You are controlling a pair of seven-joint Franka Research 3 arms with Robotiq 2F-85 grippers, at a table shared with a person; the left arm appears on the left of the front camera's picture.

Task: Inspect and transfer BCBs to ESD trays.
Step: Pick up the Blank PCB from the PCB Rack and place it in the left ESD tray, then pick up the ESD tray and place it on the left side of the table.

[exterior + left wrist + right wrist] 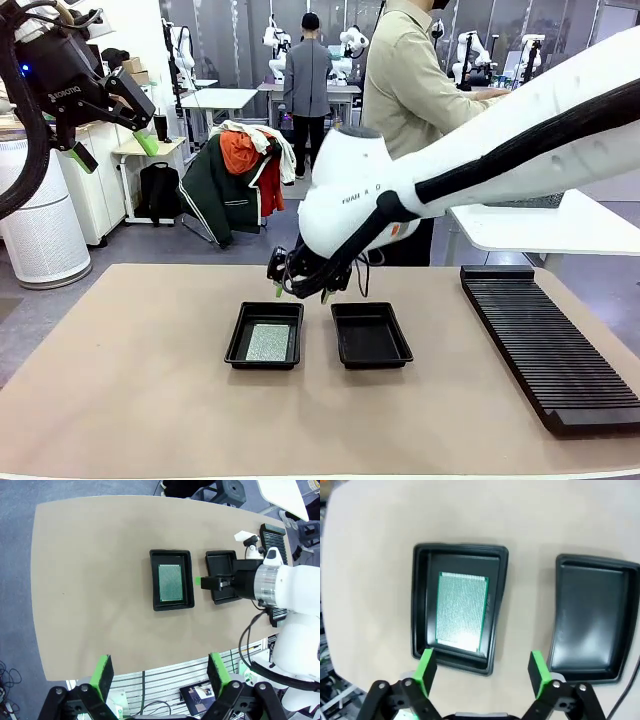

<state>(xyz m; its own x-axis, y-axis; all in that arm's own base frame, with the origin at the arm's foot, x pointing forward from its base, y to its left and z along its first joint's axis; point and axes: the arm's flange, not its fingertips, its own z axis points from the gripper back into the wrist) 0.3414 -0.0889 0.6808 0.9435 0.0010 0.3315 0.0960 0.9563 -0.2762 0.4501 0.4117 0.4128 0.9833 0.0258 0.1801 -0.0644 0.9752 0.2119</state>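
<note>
Green BCB [268, 342] lies flat on the floor of the left ESD tray [234, 348] on the tan tabletop [130, 390]. The right ESD tray [372, 338], just beside it, shows a bare floor. Right jaws hang spread above the trays' far edges, gripping nothing. Left jaws stand spread, raised high at the robot's left.

Grey floor [120, 250] lies beyond the tan worktop [130, 400]. A clothes-draped chair [235, 185] stands at eleven o'clock, a white cylindrical unit [40, 225] at nine and a white table [540, 228] at two.
</note>
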